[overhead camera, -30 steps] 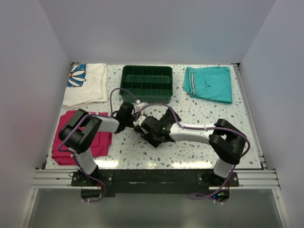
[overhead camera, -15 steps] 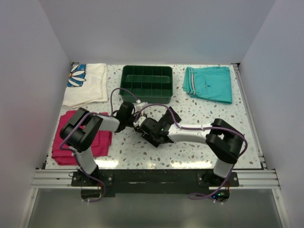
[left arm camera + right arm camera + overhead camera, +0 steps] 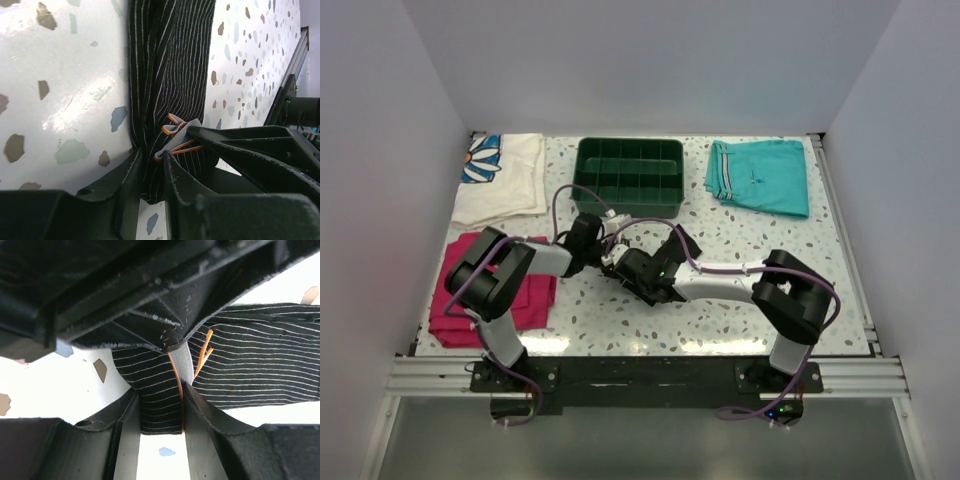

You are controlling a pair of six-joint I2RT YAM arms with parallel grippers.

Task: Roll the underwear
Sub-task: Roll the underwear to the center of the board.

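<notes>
Readable text, labels, brands, numbers, signs: none in any view. The one possible bearer is the small grey, orange-edged tag [image 3: 176,131] on the underwear [image 3: 170,60]. It is crumpled in the left wrist view and shows no lettering that can be made out.

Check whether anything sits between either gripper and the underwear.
Nothing visible does. The left gripper and the right gripper each pinch the underwear directly, with its striped fabric filling the gap between their fingers. The two grips sit close together, and no other object is wedged in.
</notes>
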